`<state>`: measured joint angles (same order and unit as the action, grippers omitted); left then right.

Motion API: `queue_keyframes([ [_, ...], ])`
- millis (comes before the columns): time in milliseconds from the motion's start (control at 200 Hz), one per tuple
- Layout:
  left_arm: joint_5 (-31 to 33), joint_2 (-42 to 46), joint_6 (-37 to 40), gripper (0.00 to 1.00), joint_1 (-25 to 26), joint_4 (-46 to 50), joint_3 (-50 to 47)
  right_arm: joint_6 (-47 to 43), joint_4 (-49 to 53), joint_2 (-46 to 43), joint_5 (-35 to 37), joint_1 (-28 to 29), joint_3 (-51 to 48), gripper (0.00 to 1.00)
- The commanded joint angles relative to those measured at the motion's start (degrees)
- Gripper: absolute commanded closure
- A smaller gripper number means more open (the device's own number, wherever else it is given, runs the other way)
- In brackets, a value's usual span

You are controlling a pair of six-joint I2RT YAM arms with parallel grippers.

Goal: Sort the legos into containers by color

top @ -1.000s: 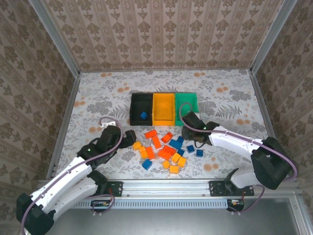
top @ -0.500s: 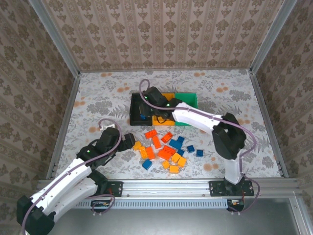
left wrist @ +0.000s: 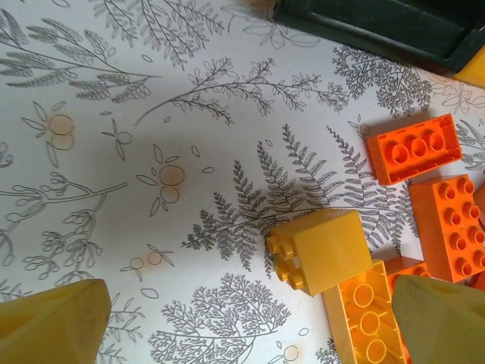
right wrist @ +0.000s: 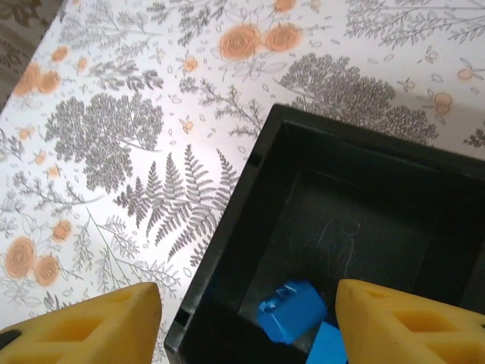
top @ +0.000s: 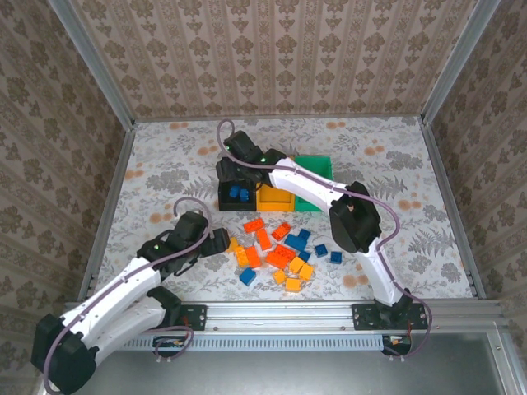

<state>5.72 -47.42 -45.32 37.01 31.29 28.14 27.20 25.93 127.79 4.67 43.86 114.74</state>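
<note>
The right gripper (right wrist: 246, 322) hangs over the black bin (right wrist: 356, 212), jaws wide apart and holding nothing. Two blue bricks (right wrist: 292, 311) lie on the bin floor beneath it. The bins stand in a row at 12 o'clock of the loose legos (top: 280, 251): black, then the yellow-orange bin (top: 272, 197), then the green bin (top: 317, 166). The left gripper (left wrist: 248, 322) sits low at 9 o'clock of the pile, its jaws also apart and empty. A yellow brick (left wrist: 326, 250) lies on its side toward 3 o'clock of the gap between them.

That yellow brick looks like the pick in hand. It touches a flat yellow-orange brick (left wrist: 364, 318) at its 5 o'clock, and orange bricks (left wrist: 414, 148) lie close at 1 o'clock. I'd shift the jaws until the brick is centred, come straight down, and close on its smooth faces alone, leaving the neighbour out. The right arm lies across the bins, so it should pull clear before anything is carried there.
</note>
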Motion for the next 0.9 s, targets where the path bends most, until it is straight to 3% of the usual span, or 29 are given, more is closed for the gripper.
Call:
queue_keyframes([
  [0, -4.29, -3.0, 2.66, 0.06, -0.28, -3.92, 0.7, 0.78, 0.13, -5.75, 0.78, -0.3, -3.33, 0.33],
  [170, -8.72, -10.22, 5.13, 0.08, 0.86, -5.85, 2.83, 3.04, -4.7, -16.66, 1.24, -0.31, -18.79, 0.31],
  [440, -8.36, -19.08, 5.05, 0.09, 2.99, -10.57, 3.15, 5.32, -10.84, -32.71, 2.48, -0.45, -42.08, 0.3],
  [690, -6.15, -25.25, 4.96, 0.17, 2.98, -12.39, 6.34, 5.41, -11.54, -43.5, 4.96, -0.45, -52.53, 0.3],
  [890, -6.03, -27.28, 4.55, 0.33, 2.98, -12.14, 6.68, 5.32, -11.38, -47.63, 7.13, -0.61, -56.94, 0.29],
])
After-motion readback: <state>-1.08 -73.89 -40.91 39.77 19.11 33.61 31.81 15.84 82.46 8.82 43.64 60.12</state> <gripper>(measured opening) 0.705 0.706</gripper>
